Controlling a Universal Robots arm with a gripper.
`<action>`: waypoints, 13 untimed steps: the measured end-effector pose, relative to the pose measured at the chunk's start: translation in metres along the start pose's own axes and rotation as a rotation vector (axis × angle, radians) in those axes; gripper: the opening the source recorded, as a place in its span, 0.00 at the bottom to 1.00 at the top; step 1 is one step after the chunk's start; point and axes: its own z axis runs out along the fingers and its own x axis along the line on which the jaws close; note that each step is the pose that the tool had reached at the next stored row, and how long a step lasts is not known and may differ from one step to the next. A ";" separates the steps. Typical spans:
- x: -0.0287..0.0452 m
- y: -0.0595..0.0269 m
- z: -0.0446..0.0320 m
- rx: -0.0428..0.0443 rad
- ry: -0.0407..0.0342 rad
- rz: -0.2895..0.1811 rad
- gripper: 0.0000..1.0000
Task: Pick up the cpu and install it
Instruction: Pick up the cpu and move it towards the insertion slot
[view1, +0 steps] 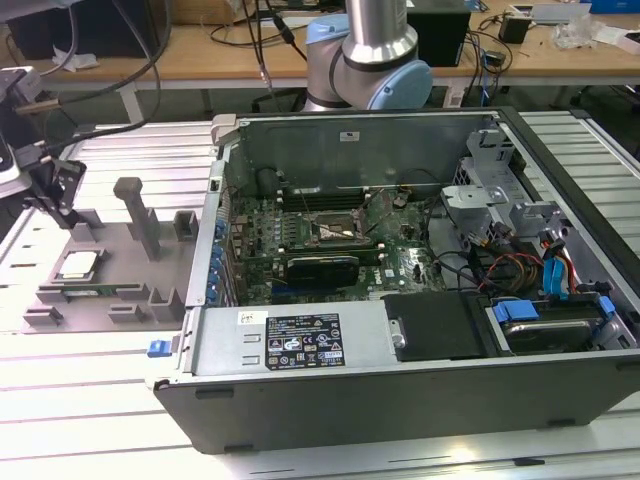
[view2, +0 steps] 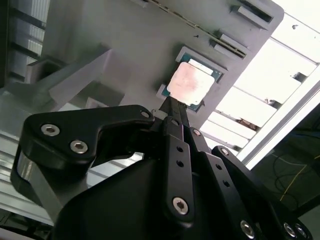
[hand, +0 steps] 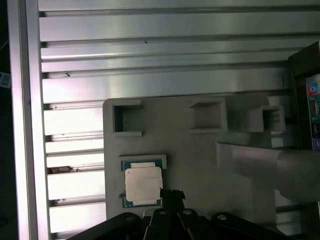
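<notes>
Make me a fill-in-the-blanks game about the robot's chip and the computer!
The chip has a shiny top shaped like a ___.
The chip lies on a tray coloured ___.
The tray sits to the exterior view's ___ of the computer case.
The computer case is ___, showing its green board.
Missing words: square; grey; left; open.

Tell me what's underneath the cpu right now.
The cpu sits inside a low raised frame on the grey holder plate; the plate surface directly beneath it is covered by the chip itself.
</notes>
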 end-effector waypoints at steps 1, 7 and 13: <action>0.0009 -0.0001 0.0013 0.0000 0.0002 0.000 0.11; 0.0062 -0.0009 0.0100 -0.0001 0.0001 0.000 0.11; 0.0089 -0.0016 0.0214 0.0000 0.0003 0.000 0.11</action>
